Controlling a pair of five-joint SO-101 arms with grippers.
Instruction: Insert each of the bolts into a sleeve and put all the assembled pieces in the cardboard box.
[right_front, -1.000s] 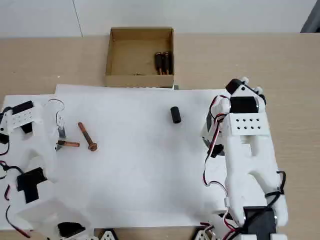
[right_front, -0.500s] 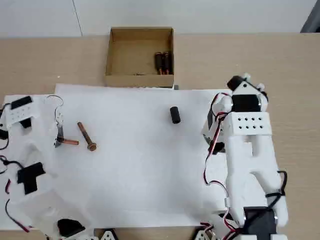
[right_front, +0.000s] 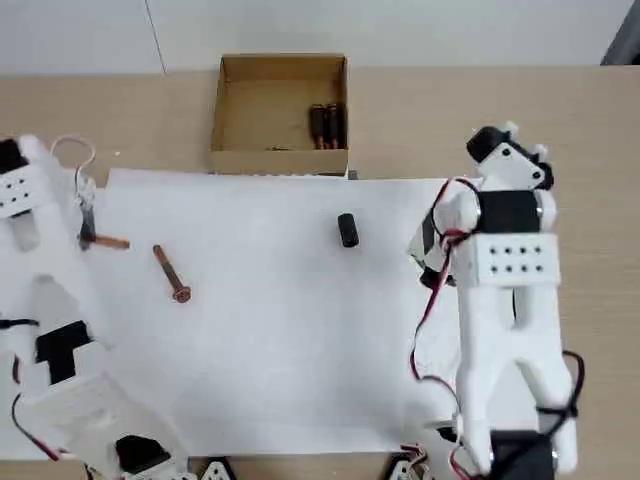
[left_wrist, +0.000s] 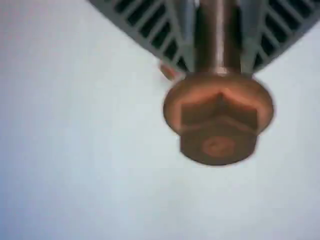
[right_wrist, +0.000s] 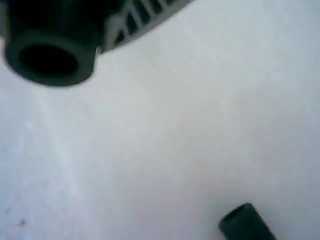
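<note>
- We see the left gripper (right_front: 88, 228) at the left edge of the white sheet (right_front: 280, 350). It is closed on the held bolt (right_front: 108, 241), which sticks out sideways toward the middle of the sheet.
- In the left wrist view the hex head of that bolt faces us. Its shank is clamped between the two ribbed fingers (left_wrist: 145, 20), and the far end of the shank is cut off by the frame.
- The loose bolt (right_front: 170, 273) lies flat on the sheet, near the held one but apart from it.
- The right gripper (right_wrist: 85, 30) is clamped on the held sleeve (right_wrist: 49, 57), whose open bore faces the camera. We make out one ribbed finger (right_wrist: 135, 17); the other is cut off. From above, the right arm covers this gripper.
- The loose sleeve (right_front: 347, 229) lies on the sheet between the arms, nearer the right one.
- The cardboard box (right_front: 280, 160) stands on the counter (right_front: 580, 110) just beyond the sheet. Dark assembled pieces (right_front: 327, 125) lie against the wall nearer the right arm; we cannot count them with certainty.
</note>
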